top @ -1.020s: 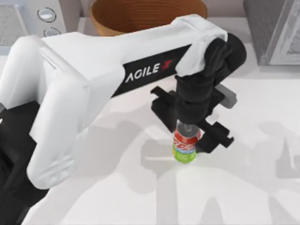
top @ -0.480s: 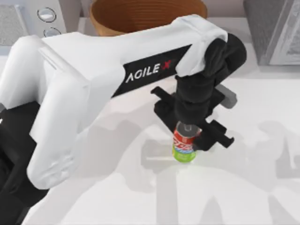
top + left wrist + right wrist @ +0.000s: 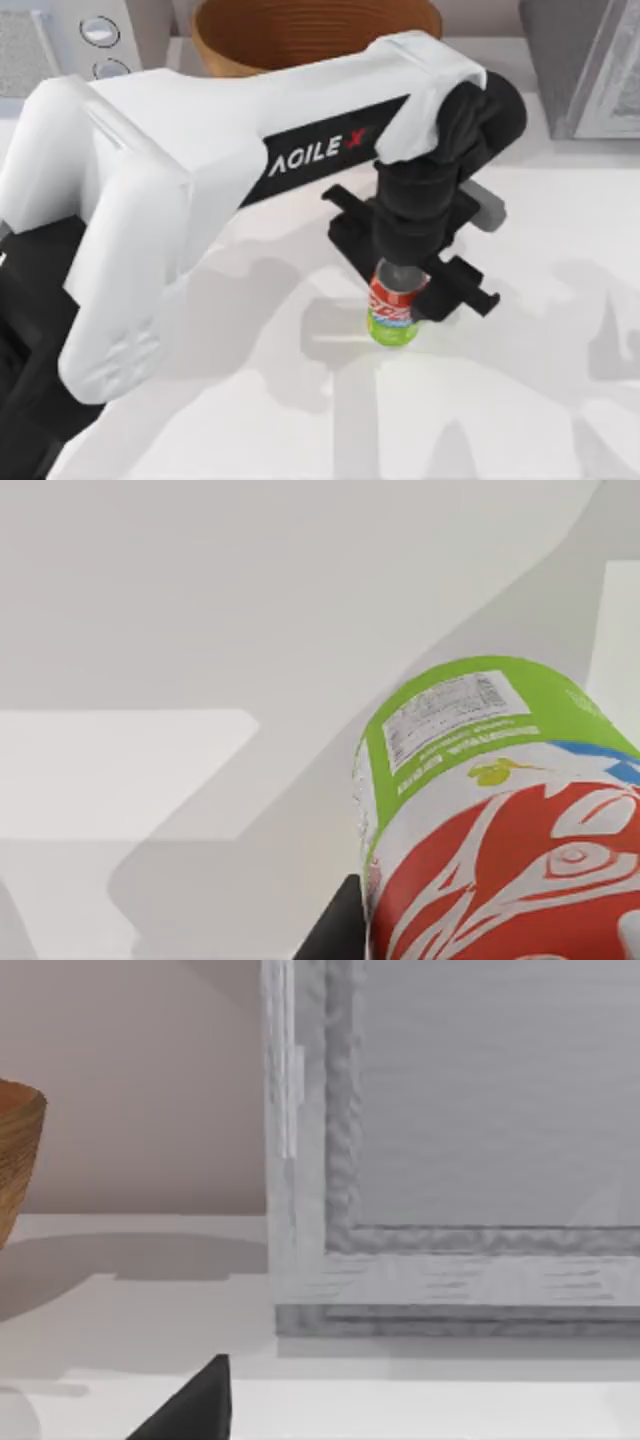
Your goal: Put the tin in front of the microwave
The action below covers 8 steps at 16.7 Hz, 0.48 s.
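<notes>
One left gripper (image 3: 402,290) seemingly clasps the upright tin (image 3: 392,312) mid-table

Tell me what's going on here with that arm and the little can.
The left arm's pincer is closed around the tin, gripping it from above near the middle of the table. The tin is upright. The microwave sits at the far left corner, the basket beside it, so the tin hasn't reached its spot.
</notes>
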Motion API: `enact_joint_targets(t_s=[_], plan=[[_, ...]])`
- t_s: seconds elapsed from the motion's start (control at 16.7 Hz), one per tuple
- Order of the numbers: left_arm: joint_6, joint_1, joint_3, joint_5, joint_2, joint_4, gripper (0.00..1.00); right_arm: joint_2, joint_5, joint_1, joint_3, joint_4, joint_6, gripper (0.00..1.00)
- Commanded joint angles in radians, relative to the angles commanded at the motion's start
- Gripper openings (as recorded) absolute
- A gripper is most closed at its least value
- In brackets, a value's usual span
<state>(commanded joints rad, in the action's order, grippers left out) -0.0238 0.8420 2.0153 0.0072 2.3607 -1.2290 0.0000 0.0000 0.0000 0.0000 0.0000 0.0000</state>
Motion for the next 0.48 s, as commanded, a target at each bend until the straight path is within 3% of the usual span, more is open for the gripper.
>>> enact_joint_targets(t_s=[0.48], plan=[[-0.001,0.000,0.144,0.000,-0.008,-0.150,0.00,0.000,0.000,0.000,0.000,0.000,0.000,1.00]])
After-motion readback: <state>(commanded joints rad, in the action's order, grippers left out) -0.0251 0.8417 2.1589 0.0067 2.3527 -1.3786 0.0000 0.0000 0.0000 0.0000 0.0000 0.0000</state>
